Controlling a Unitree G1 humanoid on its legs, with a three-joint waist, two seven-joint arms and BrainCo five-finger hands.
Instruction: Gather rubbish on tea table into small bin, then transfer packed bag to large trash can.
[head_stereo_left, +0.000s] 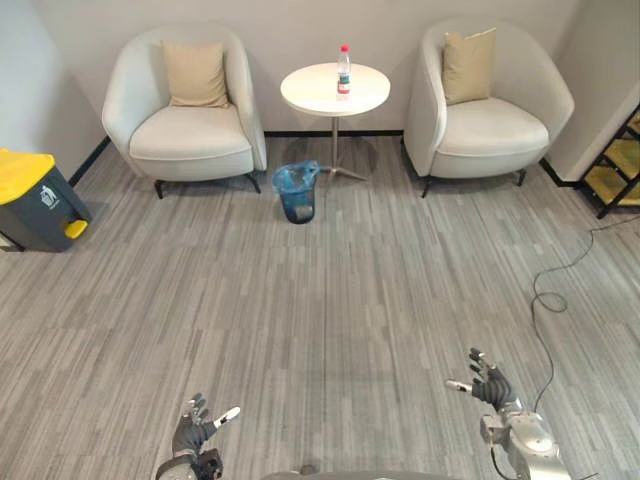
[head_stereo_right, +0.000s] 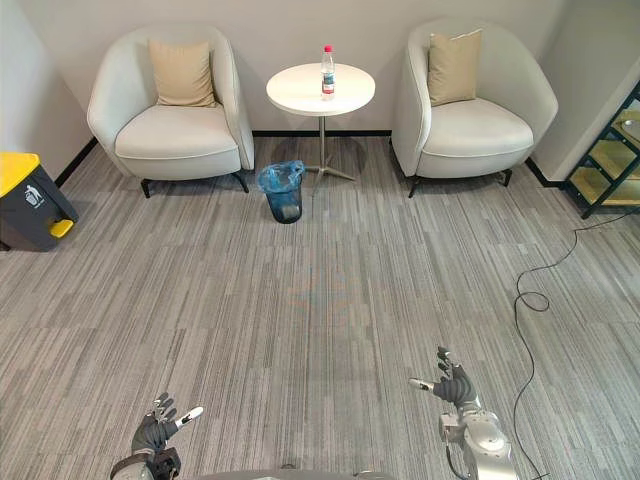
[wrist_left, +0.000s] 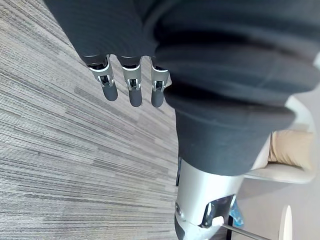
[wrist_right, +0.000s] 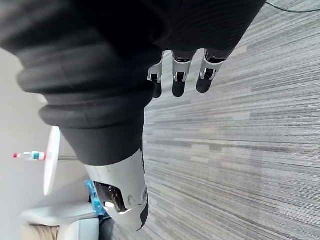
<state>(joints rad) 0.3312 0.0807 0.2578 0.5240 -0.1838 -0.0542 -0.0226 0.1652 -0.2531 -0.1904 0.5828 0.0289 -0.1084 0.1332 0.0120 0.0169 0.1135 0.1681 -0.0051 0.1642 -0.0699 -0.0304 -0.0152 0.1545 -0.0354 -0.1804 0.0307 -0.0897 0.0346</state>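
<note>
The task looks to be at its start. The left robot hand and right robot hand are spread and empty, near. The bottle stands on the far tabletop, with the small bin on the floor beside it. The next move probably calls for walking closer.

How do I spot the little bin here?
Find the round white table between two pale armchairs. On the floor beside its leg stands a small dark bin. Only it has a blue plastic liner; the large grey trash can has a yellow lid.
</note>
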